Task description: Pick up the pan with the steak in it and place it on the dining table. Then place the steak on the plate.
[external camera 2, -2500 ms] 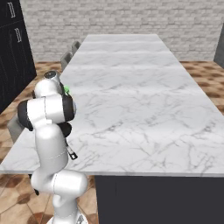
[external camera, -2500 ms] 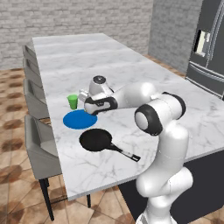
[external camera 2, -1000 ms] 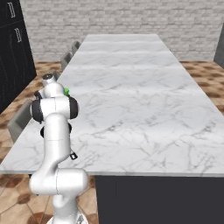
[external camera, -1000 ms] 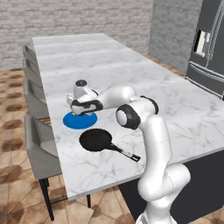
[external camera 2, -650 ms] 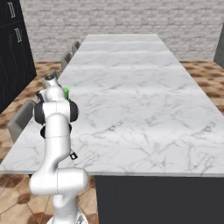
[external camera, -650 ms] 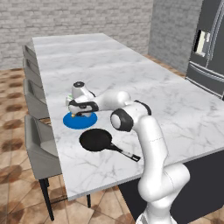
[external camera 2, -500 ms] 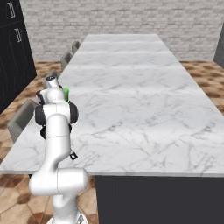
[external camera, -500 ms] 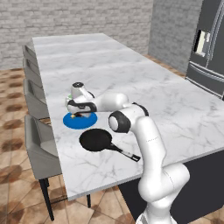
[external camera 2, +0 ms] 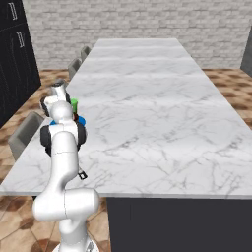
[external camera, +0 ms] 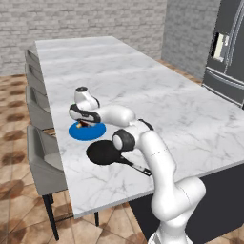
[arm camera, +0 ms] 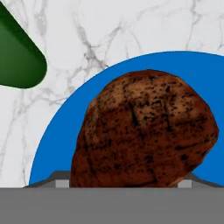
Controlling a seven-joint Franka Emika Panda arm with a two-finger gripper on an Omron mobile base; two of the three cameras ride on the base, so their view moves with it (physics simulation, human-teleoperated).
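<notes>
Hand view: steak (arm camera: 146, 131) between pincer (external camera: 85, 123) tips, over plate (arm camera: 131, 70).

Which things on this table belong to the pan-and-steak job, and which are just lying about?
Part of the job:
- pan, empty, on the dining table
- steak, over the plate
- gripper, above the plate

Just lying about:
- green cup, beside the plate
- grey chairs along the table
</notes>
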